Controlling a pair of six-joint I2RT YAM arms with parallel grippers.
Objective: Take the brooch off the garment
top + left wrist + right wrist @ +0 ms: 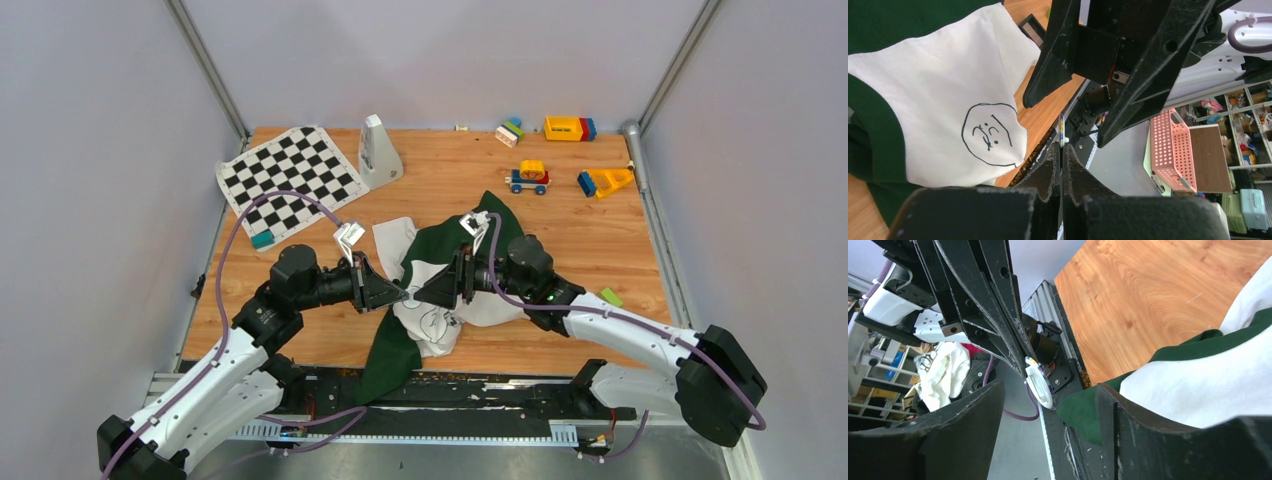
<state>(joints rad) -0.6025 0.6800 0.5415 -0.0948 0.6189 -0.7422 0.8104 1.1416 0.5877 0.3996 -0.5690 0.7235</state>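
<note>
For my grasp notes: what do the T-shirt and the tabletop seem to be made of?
T-shirt: soft knit fabric, likely cotton, matte; it drapes and creases. Tabletop: wood or wood-look laminate, smooth, slightly glossy; grain lines show, which one is unclear.

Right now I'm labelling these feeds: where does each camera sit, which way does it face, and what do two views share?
Top: above and behind the bases, looking down on the table; both arms show, left gripper and right gripper close together over the shirt.
Left wrist: on the left arm, looking along its shut fingers at the open right gripper and shirt.
Right wrist: on the right arm, looking between its spread fingers at the left gripper.
Shared: both wrist views show the brooch at the left gripper's tips.
</note>
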